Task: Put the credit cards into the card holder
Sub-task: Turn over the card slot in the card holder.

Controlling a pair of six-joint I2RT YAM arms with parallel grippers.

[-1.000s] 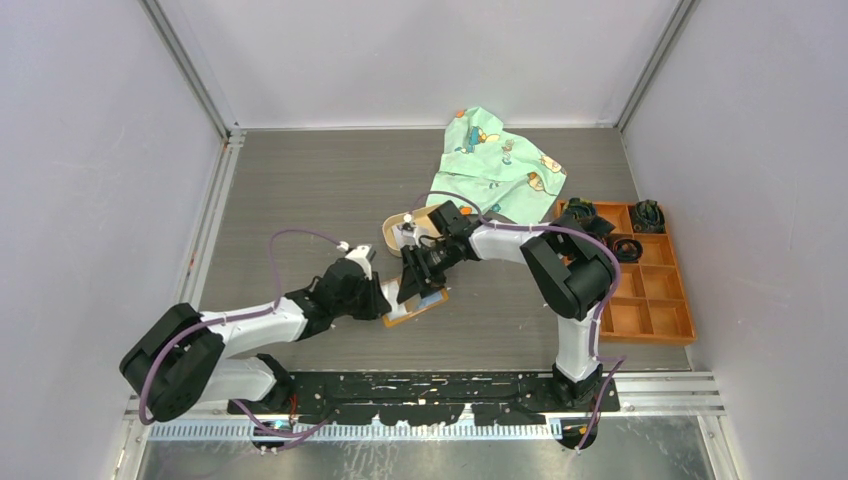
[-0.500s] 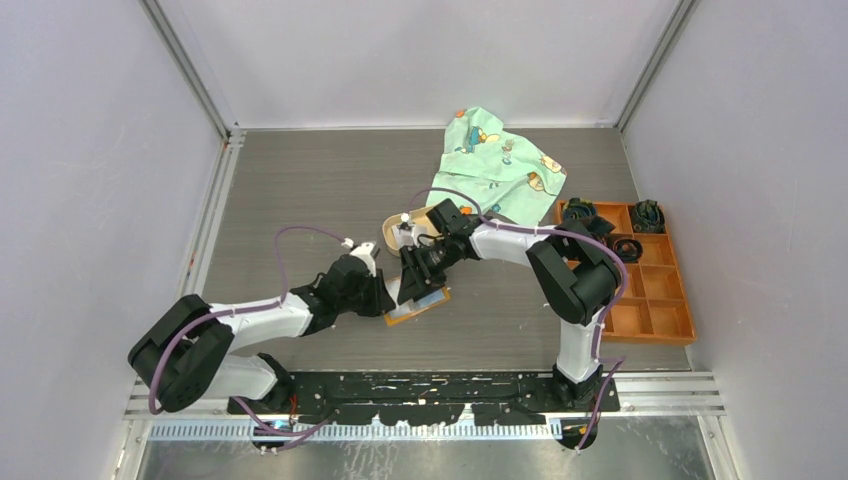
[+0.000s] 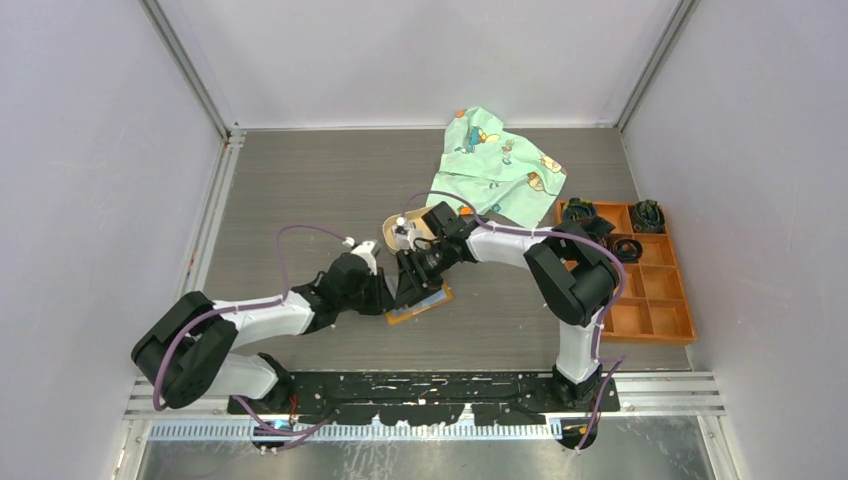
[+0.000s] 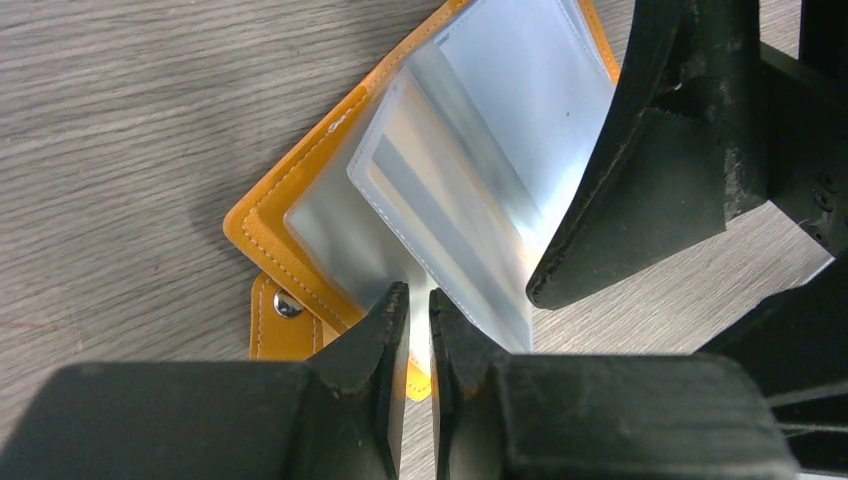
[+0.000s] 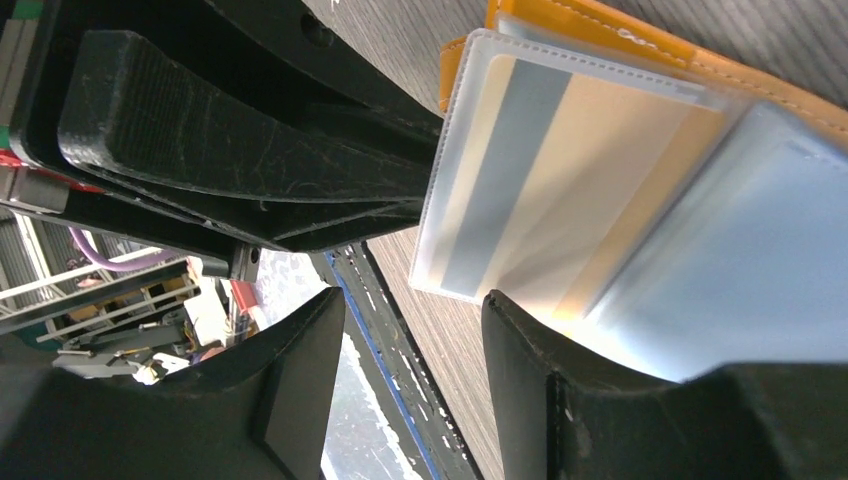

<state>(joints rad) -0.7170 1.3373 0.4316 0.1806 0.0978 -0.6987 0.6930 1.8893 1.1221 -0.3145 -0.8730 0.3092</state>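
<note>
Orange-tan leather fold-over card holder (image 4: 255, 228) lay open, likely light, floppy; clear plastic sleeve (image 4: 440, 190) thin, probably slippery, edge best hold; left gripper (image 4: 418, 310) slightly open at sleeve edge; right gripper (image 5: 415, 305) half-spread, empty.

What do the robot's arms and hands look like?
Both the left arm and right arm have white tubes with chunky black joints. A purple cable loops along each one. The left hand and right hand each have two black, scuffed, wedge-shaped fingers.

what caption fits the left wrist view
Left gripper is slightly open at a clear sleeve of the open orange card holder.
</note>
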